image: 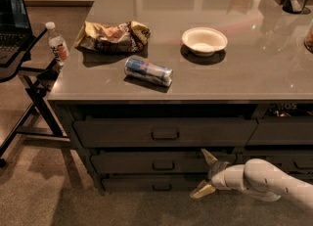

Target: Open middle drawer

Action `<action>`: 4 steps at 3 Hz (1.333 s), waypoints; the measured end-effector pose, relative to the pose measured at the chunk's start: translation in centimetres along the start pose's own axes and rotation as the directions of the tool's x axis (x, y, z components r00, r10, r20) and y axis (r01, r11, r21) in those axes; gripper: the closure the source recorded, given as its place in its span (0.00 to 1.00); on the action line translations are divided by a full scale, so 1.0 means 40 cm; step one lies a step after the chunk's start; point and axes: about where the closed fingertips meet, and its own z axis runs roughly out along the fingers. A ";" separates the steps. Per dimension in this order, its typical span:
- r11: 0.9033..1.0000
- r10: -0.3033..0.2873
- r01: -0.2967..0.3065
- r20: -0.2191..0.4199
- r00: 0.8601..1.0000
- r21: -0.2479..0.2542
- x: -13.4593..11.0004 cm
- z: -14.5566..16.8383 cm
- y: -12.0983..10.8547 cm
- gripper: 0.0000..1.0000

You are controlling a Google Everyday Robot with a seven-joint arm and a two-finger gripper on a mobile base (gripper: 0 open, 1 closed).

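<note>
The middle drawer (122,163) is the second of three stacked dark fronts under the grey counter (254,73). It sits flush with its neighbours, and its small rectangular pull (163,165) is at the centre. My gripper (202,173) hangs in front of this drawer's right end, to the right of the pull. It is open. One tan fingertip points up at the drawer's top edge, the other down toward the floor. Nothing is between the fingers. The white arm comes in from the lower right.
A taller drawer (117,132) lies above and a low one (132,185) below. On the counter are a lying can (148,71), a white bowl (204,40) and a crumpled snack bag (112,35). A water bottle (57,44) and a laptop stand (29,76) are at the left.
</note>
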 end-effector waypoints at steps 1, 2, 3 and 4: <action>0.997 -0.045 0.044 0.014 0.999 0.065 -0.021 -0.006 -0.073 0.00; 0.997 -0.046 0.045 0.014 0.999 0.065 -0.022 -0.005 -0.073 0.00; 0.997 -0.057 0.056 0.021 0.998 0.043 -0.024 0.025 -0.074 0.00; 0.996 -0.092 0.093 0.008 0.996 -0.013 -0.010 0.103 -0.076 0.00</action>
